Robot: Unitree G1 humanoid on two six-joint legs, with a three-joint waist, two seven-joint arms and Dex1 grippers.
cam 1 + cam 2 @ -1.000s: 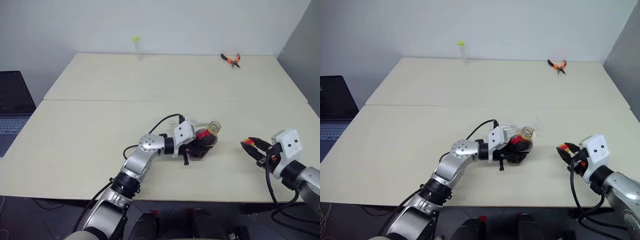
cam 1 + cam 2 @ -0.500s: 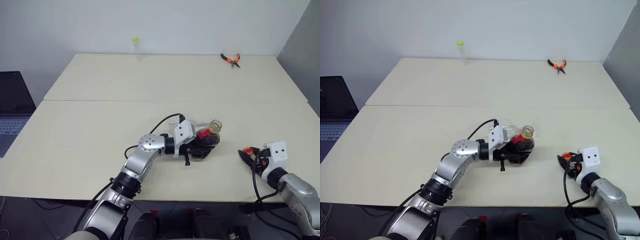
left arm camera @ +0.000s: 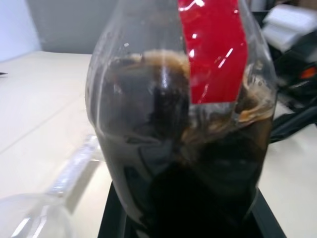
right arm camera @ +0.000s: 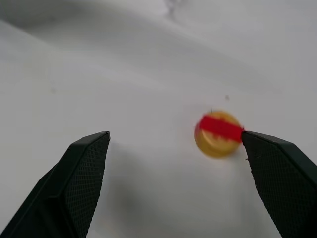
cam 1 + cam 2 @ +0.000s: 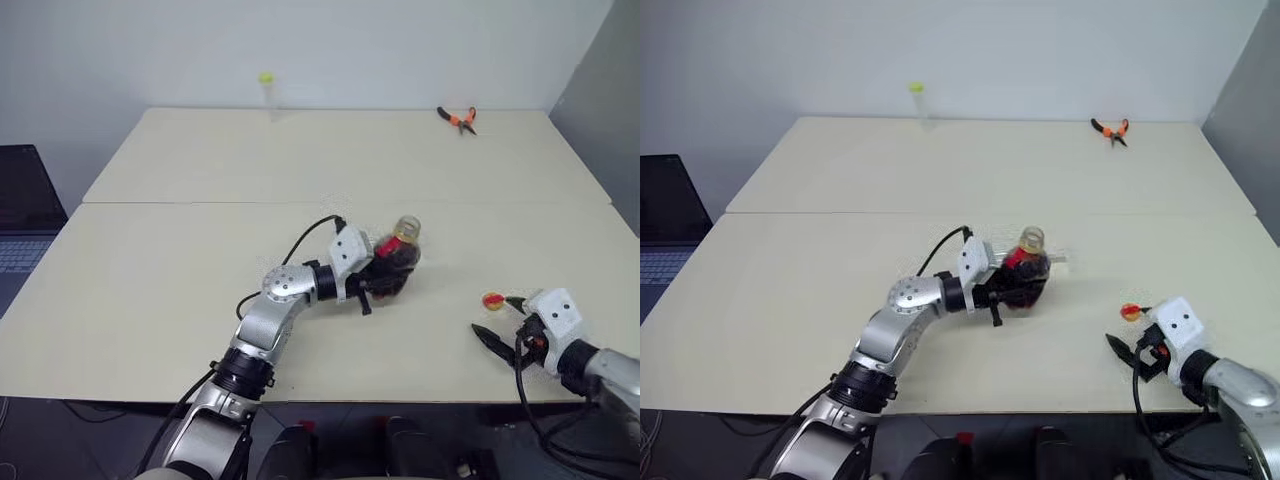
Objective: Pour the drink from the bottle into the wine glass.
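My left gripper (image 5: pixel 381 282) is shut on the bottle (image 5: pixel 396 262), holding it near upright just above the table, with its neck (image 5: pixel 406 228) open. The dark brown drink (image 3: pixel 148 163) fills the lower body below the red label (image 3: pixel 213 49). The wine glass (image 3: pixel 34 215) lies on its side right behind the bottle, mostly hidden in the eye views. Near the table's front right, my right gripper (image 5: pixel 497 317) stands open. The yellow cap (image 4: pixel 218 134) lies on the table between its fingers (image 4: pixel 74 183), close to one of them.
Orange-handled pliers (image 5: pixel 458 118) lie at the far right of the table (image 5: pixel 200 260). A thin clear tube with a yellow-green top (image 5: pixel 266 85) stands at the far edge. A laptop (image 5: pixel 20 215) sits off the table's left side.
My right gripper sank to the table and opened, leaving the cap lying between its fingers. My left gripper carried the bottle slightly left and away from me.
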